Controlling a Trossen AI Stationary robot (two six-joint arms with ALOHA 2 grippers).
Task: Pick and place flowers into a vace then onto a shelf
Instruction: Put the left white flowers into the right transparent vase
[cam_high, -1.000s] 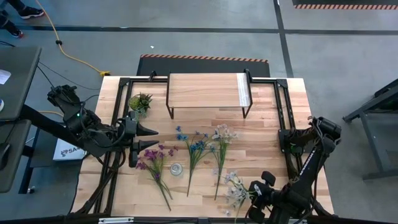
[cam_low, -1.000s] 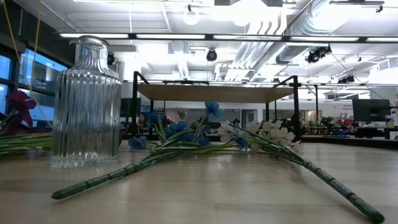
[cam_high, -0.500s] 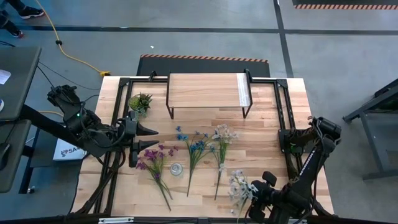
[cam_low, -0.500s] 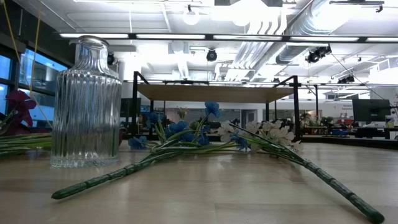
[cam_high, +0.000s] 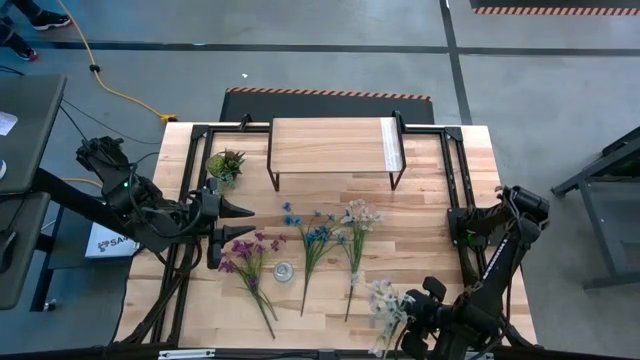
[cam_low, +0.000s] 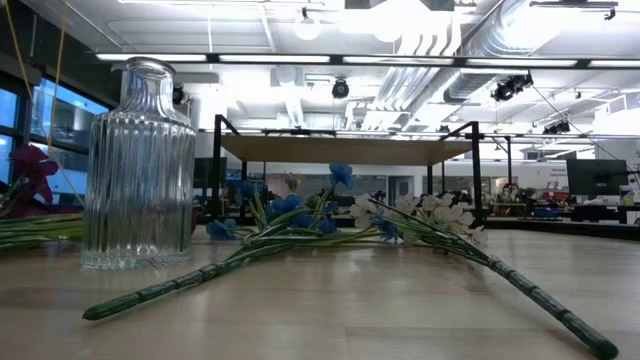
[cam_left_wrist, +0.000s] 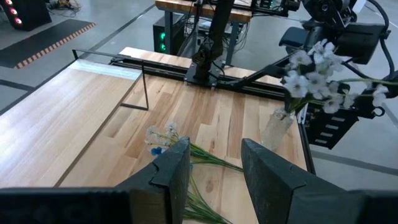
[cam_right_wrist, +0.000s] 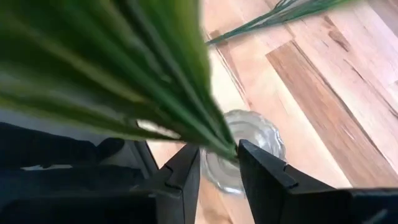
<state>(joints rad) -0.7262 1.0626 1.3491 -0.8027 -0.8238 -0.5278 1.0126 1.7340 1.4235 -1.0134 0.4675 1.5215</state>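
- Right gripper (cam_right_wrist: 217, 163) at the table's 5 o'clock edge, fingers clamped on the green stems of a white spray (cam_high: 386, 300).
- Vase (cam_high: 284, 271) stands at table 7 o'clock, between the purple spray (cam_high: 250, 262) and blue spray (cam_high: 312, 245).
- Another white spray (cam_high: 355, 235) lies at centre.
- Shelf (cam_high: 335, 145) at 12 o'clock.
- Left gripper (cam_left_wrist: 214, 163) waits at 9 o'clock, fingers apart, holding nothing.
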